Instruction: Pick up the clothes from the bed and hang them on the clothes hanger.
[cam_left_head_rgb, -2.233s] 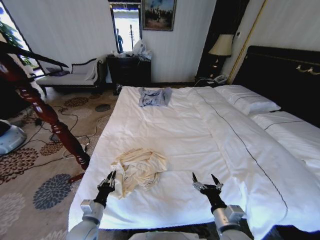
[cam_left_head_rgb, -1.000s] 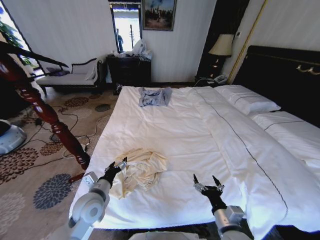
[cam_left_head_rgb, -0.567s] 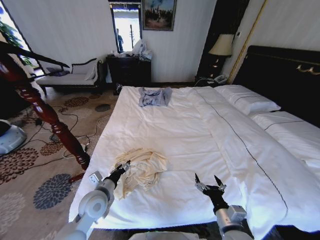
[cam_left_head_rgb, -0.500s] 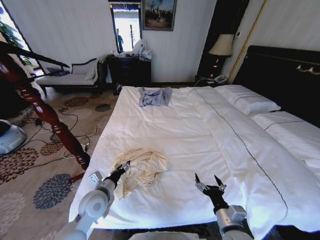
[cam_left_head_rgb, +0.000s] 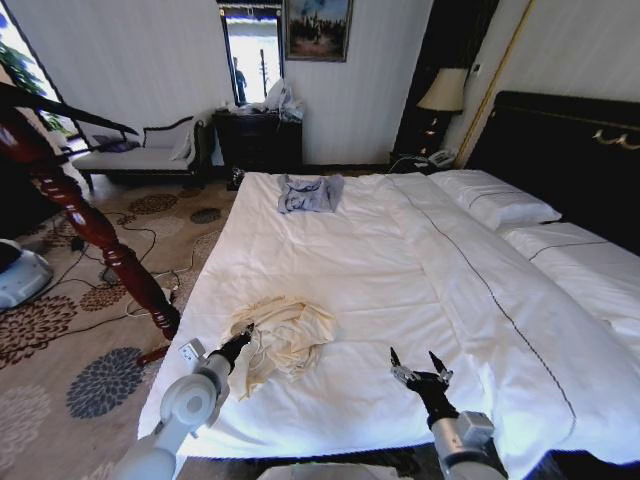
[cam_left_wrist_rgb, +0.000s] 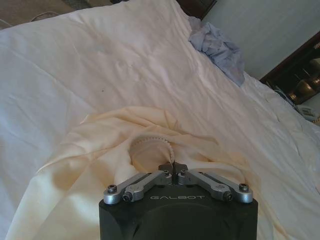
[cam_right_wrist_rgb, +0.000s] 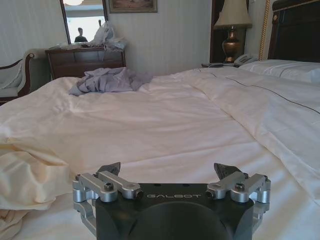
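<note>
While most of the room lies beyond it, the bed (cam_left_head_rgb: 400, 270) fills the middle of the head view, a white duvet with a thin dark seam running from far to near, its right side cut off by the frame edge. White pillows (cam_left_head_rgb: 495, 200) lie at the far right against a dark headboard (cam_left_head_rgb: 560, 150). A reddish-brown wooden post (cam_left_head_rgb: 90, 225) slants across the left side, its top cut off. A dark slim bar (cam_left_head_rgb: 70, 108) crosses behind the post at far left; whether it is the hanger is hard to make out.

The clothes (cam_left_head_rgb: 280, 338) lie crumpled in a cream heap on the near left part of the bed. A small grey-blue garment (cam_left_head_rgb: 310, 192) sits well apart at the far end.

The left gripper (cam_left_head_rgb: 243, 335) is at the near left edge of the heap. In the left wrist view, its fingers (cam_left_wrist_rgb: 166, 168) are pressed together with their tips touching the cream cloth (cam_left_wrist_rgb: 150, 150), but whether any fold is pinched between them is hidden.

The right gripper (cam_left_head_rgb: 421, 364) hovers over bare duvet at near centre-right, its fingers (cam_right_wrist_rgb: 110, 168) spread apart and holding nothing.
</note>
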